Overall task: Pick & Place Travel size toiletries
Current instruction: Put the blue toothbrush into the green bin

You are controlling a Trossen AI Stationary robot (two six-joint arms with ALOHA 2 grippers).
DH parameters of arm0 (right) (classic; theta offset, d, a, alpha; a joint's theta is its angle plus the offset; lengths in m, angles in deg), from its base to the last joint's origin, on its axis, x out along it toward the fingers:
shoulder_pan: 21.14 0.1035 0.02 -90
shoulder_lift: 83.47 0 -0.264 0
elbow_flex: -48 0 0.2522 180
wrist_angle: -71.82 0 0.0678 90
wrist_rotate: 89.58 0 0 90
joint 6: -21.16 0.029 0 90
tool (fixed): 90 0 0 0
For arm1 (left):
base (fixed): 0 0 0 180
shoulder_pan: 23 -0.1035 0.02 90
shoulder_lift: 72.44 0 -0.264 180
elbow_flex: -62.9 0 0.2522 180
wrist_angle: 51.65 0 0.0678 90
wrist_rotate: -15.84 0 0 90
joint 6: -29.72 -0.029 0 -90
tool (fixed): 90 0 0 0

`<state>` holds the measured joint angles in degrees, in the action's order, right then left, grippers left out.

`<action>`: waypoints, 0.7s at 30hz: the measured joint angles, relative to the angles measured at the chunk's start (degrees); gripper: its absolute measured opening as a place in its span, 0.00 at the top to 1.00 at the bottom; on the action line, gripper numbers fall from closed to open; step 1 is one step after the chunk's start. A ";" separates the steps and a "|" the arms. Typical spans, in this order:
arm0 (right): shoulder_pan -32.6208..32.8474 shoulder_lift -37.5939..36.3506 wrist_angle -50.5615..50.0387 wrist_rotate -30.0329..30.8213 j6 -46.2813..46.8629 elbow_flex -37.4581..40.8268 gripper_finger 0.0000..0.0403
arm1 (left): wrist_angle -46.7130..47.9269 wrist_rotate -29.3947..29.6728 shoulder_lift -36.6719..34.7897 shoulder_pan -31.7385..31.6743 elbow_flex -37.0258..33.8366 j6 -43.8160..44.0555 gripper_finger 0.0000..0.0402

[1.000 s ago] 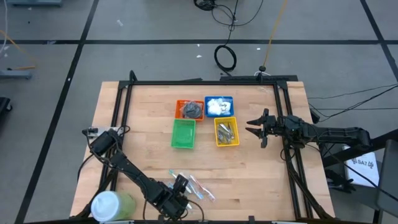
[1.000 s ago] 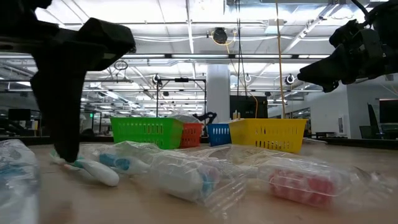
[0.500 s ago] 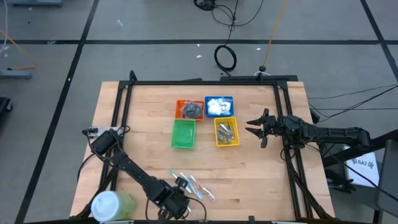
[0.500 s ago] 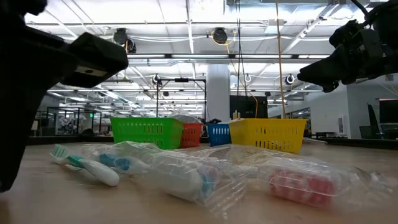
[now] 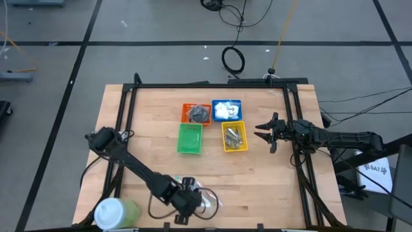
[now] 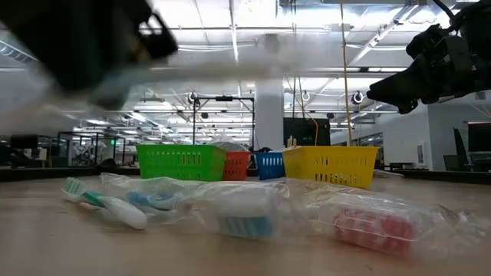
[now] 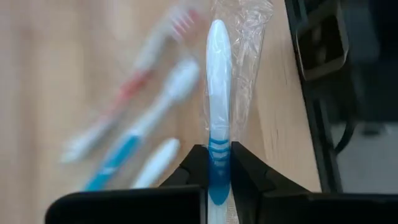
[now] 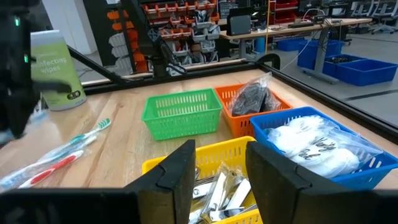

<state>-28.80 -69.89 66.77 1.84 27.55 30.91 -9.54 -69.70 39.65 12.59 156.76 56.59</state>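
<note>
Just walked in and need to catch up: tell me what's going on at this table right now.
The left gripper is shut on a blue-and-white toothbrush in a clear wrapper, at the near edge of the table, where more toothbrushes lie loose. Four small baskets sit mid-table: the orange basket holds dark grey discs, the blue basket white packets, the yellow basket metal clippers, and the green basket looks empty. The right gripper waits beside the yellow basket, holding nothing.

baskets (image 5: pixel 213 126) mid-table | toothbrushes (image 5: pixel 205 196) near front edge (loose) | tub (image 5: pixel 114 211) front-left corner
</note>
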 joint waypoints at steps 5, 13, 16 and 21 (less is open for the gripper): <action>0.00 -0.02 0.00 -0.01 0.02 0.00 0.68 | 1.00 12.36 -7.27 -1.09 -0.01 4.43 0.94; 0.00 0.00 -0.02 -0.01 0.02 0.00 0.68 | 12.22 34.64 -18.36 -6.48 0.06 20.44 0.94; 0.00 0.00 0.00 0.01 0.00 0.00 0.68 | 15.07 41.88 -20.78 -9.76 -2.58 25.49 0.94; 0.00 -0.01 -0.01 -0.01 0.02 0.01 0.68 | 6.49 43.49 -24.06 -17.38 -15.92 36.48 0.94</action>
<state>-28.80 -69.89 66.76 1.83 27.57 30.91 -3.05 -26.22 15.58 -4.79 140.84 93.08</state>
